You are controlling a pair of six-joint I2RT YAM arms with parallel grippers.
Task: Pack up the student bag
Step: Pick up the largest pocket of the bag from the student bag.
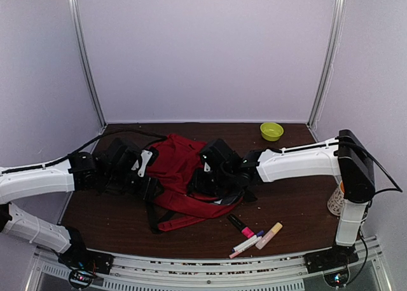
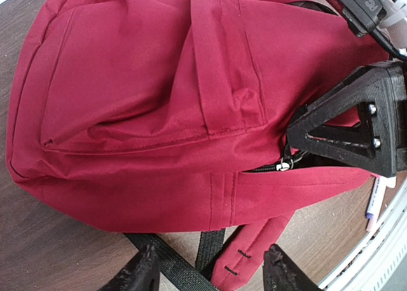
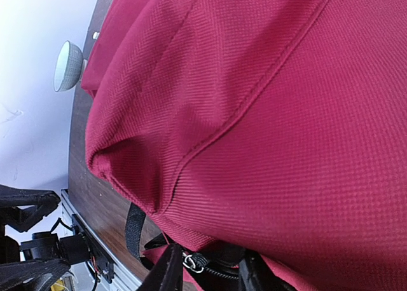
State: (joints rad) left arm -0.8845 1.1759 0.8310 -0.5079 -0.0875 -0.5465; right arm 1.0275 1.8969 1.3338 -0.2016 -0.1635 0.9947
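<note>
At the middle of the table, between the two arms: the student bag. Lies flat and rumpled, front pocket up, with black straps and a red shoulder strap spilling from its near edge.

At the bag's left side: the left gripper. Hangs just above those straps, fingers spread wide, released, gripping nothing.

At the bag's right side: the right gripper. Sits low against the red fabric along the zipper line, fingers set narrow, one on each side of the small metal zipper pull. Cannot tell whether clamped on the pull or merely straddling it.

Off the bag's near-right corner, apart from it: a few markers, loose in a small cluster on the wood. Beyond the bag's far-right corner, well apart: a green bowl, upright near the back wall.
</note>
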